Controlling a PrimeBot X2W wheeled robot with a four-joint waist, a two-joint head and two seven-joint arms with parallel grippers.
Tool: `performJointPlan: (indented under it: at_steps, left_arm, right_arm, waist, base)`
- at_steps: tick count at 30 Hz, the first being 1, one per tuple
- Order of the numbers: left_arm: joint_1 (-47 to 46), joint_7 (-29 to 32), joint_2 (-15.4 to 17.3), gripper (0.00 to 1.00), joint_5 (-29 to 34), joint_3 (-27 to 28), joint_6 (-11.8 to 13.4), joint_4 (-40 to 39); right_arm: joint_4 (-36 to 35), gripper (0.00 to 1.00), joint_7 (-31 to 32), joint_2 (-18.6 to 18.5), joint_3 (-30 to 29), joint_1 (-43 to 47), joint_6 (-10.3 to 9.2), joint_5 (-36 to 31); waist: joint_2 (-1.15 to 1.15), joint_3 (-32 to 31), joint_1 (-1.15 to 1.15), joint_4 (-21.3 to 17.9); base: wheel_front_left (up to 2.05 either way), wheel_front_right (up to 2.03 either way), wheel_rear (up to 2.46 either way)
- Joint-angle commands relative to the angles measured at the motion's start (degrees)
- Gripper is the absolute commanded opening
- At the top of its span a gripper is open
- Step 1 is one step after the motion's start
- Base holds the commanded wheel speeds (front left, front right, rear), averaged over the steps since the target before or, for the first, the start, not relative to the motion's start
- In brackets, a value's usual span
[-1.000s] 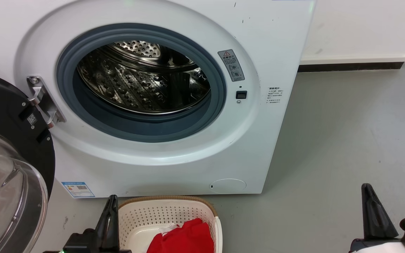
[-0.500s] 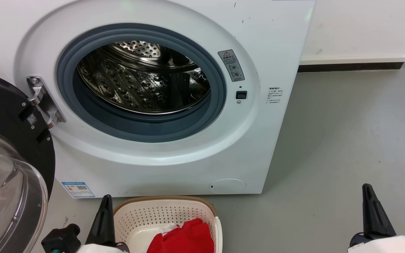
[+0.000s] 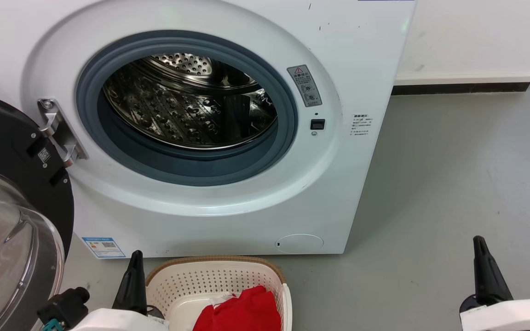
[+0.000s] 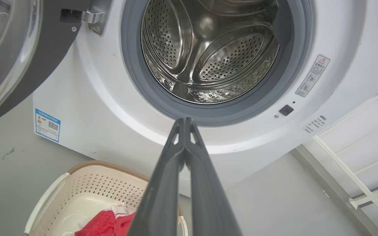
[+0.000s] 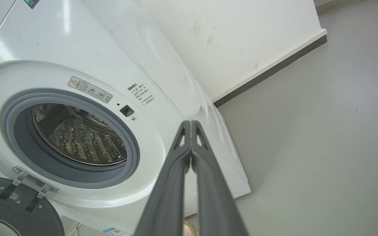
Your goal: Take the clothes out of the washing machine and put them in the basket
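Head view: washer (image 3: 361, 55) with door (image 3: 12, 151) swung open at left. Drum (image 3: 187, 110) is bare steel where visible; its low front edge is hidden behind the gasket (image 3: 191, 168). Basket (image 3: 214, 264) sits on the floor (image 3: 453, 184) right in front of the washer, with the clothes (image 3: 242, 310) inside, toward its right side. Left gripper (image 3: 135, 259) is just beside the basket's left rim, fingers pressed together, empty. Right gripper (image 3: 478, 246) is well apart to the right over bare floor, also clenched on nothing.

Left wrist view: fingers meet at the tip, no gap, nothing between them. The camera looks up into the drum: paddles and lower wall are bare, no red. Basket is at lower left with the clothes in it.

Right wrist view: fingers closed tip to tip, empty, aimed near the washer's right front edge. Drum is seen at an angle, bare.

Judgement: the load looks transferred, so the step in hand is confirm and clear.
- Trust the left wrist angle for the drum check; it covers the low edge that the head view misses.
- Part of the clothes is cut off at the frame edge, so I can't tell if any hangs over the near rim. Check that.
- Keep the left arm clear of the rim and door when it moves.
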Motion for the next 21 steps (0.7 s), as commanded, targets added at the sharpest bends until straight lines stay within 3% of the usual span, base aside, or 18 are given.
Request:
performJointPlan:
  at_steps: [1, 21]
  left_arm:
    - [-1.46, 0.32, 0.54, 0.0, -1.84, 0.18, -0.28, -0.43]
    - [-4.14, 3.98, 0.78, 0.0, -18.29, 1.32, -1.42, 1.66]
  right_arm:
    - [-0.38, 0.0, 0.27, -0.5, 0.05, -1.96, -0.01, 1.77]
    - [1.97, 0.0, 4.01, -0.75, 0.27, -4.51, -0.01, 17.87]
  waist:
    - [0.0, 0.0, 0.0, 0.02]
    - [0.0, -0.04, 0.0, 0.43]
  base:
    - [0.0, 0.0, 0.0]
    - [0.0, 0.0, 0.0]
